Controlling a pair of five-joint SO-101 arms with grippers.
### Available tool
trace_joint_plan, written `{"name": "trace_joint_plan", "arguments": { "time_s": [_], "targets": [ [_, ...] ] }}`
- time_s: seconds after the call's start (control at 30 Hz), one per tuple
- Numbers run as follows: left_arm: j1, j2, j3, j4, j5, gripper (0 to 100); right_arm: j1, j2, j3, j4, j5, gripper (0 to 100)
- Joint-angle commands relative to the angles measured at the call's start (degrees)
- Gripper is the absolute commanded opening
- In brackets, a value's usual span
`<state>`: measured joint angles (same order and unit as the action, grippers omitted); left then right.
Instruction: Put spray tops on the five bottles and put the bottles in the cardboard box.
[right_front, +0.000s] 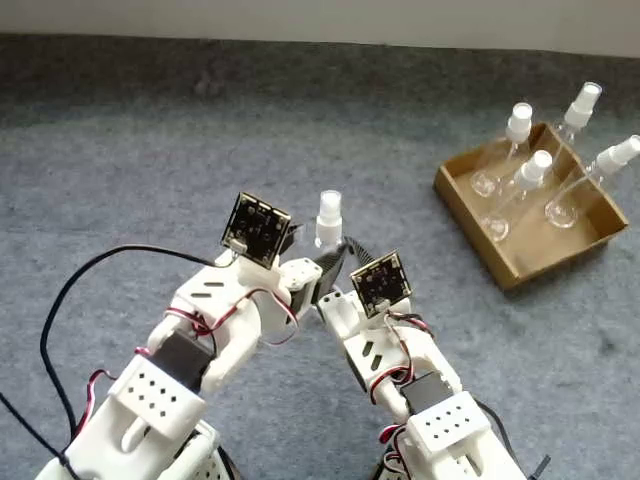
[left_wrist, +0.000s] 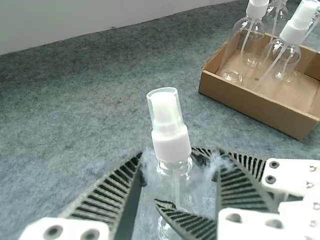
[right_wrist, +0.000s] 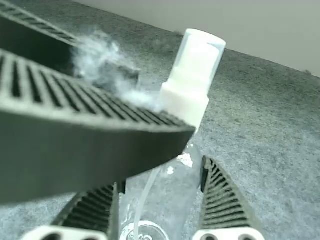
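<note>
White spray top (left_wrist: 167, 125), nearest item, is sitting on a clear bottle (left_wrist: 169, 172), which is being held upright between the two arms over the middle of the grey carpet (right_front: 150, 150). Right gripper (right_wrist: 160, 197) is clamping the bottle's body from both sides, below the shoulder. Left gripper (left_wrist: 148, 187) is resting against the shoulder, just under the top; whether it is gripping or loose cannot be told.

Handling, as a judgement: the bottle is looking empty, light and thin-walled, smooth enough to slip and tall enough to topple — the body is offering the safest hold, not the top or its clear cap.

Farther off, to the right, a cardboard box (left_wrist: 250, 106) is lying open and holding four other bottles (right_front: 513, 190) — each is wearing its top and standing on its base.
</note>
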<state>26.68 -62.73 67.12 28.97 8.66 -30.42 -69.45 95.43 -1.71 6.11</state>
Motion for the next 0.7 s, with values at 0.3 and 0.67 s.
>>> {"name": "trace_joint_plan", "arguments": {
  "time_s": [0.3, 0.67],
  "targets": [
    [-5.76, -21.93, -3.03, 18.46, -0.53, 17, -0.22, -1.01, 3.65, -0.40, -0.26, 4.1],
    [-12.00, -31.25, -3.03, 24.88, -6.77, 5, 1.45, -1.01, -1.54, 6.73, -0.09, 4.1]
  ]
}}
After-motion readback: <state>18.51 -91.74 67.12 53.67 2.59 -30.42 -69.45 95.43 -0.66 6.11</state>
